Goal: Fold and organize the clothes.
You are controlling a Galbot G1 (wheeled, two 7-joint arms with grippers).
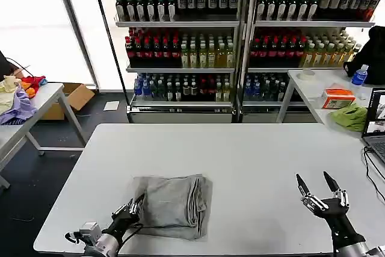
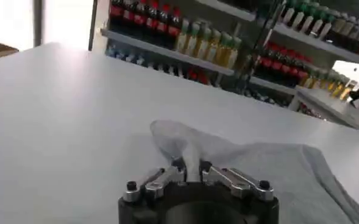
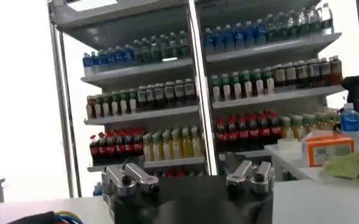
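**Left tool pinching the edge of the folded shirt**

In the lower left of the head view the left tool (image 1: 133,207) stood at the near left corner of the grey shirt (image 1: 174,204). In the left wrist view its fingers (image 2: 178,168) were nearly closed, with a raised ridge of the grey cloth (image 2: 185,143) pinched between the tips. So the left tool had hold of the shirt's edge, though only a thin fold of it.

The shirt lay in the lower middle of the head view, already folded to a compact rectangle with several layers showing along its right side, on the white bench (image 1: 252,154). I judged that folding was mostly done and that the step in hand was a last fold or a straightening of the left edge. The next move would call for lifting this edge and carrying it over without dragging the whole pile, because the layers under it lay loose and could slide apart.

The right tool (image 1: 317,186) was in the lower right of the head view, above the bench and well apart from the shirt. Its fingers were spread wide, pointed upward, and held nothing; it seemed to be waiting.

Farther out, shelves of bottles (image 1: 180,52) filled the upper part of the frame.
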